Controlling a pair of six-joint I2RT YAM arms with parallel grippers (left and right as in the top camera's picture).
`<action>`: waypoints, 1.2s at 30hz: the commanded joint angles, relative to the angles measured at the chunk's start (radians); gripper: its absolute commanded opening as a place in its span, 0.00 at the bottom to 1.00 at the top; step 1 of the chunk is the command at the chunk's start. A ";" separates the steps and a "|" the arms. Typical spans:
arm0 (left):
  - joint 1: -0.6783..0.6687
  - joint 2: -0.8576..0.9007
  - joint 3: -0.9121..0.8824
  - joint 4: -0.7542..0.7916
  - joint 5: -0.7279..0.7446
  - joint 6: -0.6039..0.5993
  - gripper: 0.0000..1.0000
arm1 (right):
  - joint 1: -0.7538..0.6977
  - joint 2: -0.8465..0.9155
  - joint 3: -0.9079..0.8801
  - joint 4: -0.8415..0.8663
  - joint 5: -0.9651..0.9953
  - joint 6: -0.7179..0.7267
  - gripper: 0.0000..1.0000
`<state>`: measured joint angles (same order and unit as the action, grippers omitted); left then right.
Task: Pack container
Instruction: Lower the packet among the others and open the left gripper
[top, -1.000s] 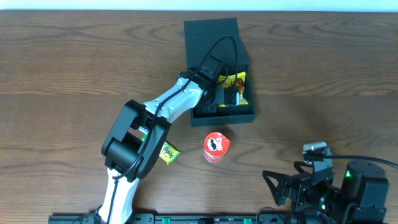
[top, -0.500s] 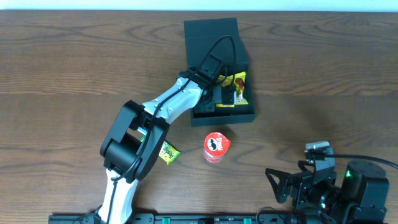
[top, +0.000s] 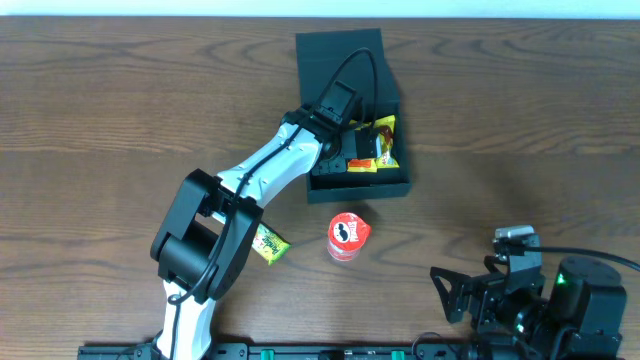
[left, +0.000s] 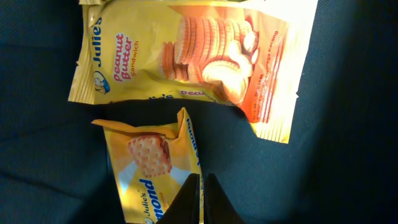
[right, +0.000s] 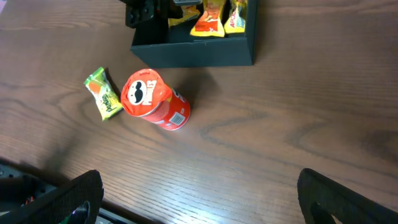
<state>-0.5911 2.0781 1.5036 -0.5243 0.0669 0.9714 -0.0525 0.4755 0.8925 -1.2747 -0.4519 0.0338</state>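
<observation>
The dark container (top: 360, 187) stands open at the back centre, its flap lid (top: 338, 55) folded back. It also shows in the right wrist view (right: 193, 53). My left gripper (top: 362, 150) reaches inside it. In the left wrist view its jaws (left: 202, 190) are closed on the edge of a yellow almond snack packet (left: 149, 168) that lies on the container floor (left: 336, 124). A yellow peanut butter sandwich packet (left: 186, 56) lies beside it. My right gripper (right: 199, 199) is open and empty, high above the table at the front right (top: 480, 298).
A small red can (top: 347, 236) stands in front of the container, also in the right wrist view (right: 152, 99). A small green-yellow snack packet (top: 270, 244) lies to its left, also in the right wrist view (right: 104, 93). The table is brown wood.
My left gripper has shifted slightly toward the back of the container. The right arm has drifted a little to the right. The can and the green packet have not moved.
</observation>
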 joint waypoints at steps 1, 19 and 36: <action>0.002 -0.018 0.011 -0.011 -0.036 -0.007 0.06 | 0.009 -0.004 -0.006 0.000 0.000 0.015 0.99; 0.006 0.037 0.010 -0.050 -0.108 -0.007 0.06 | 0.009 -0.004 -0.006 0.000 -0.001 0.023 0.99; 0.008 0.038 0.010 0.000 -0.208 0.016 0.06 | 0.009 -0.004 -0.006 0.000 0.000 0.022 0.99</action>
<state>-0.5907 2.0914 1.5040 -0.5304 -0.0921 0.9730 -0.0525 0.4755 0.8925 -1.2743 -0.4519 0.0425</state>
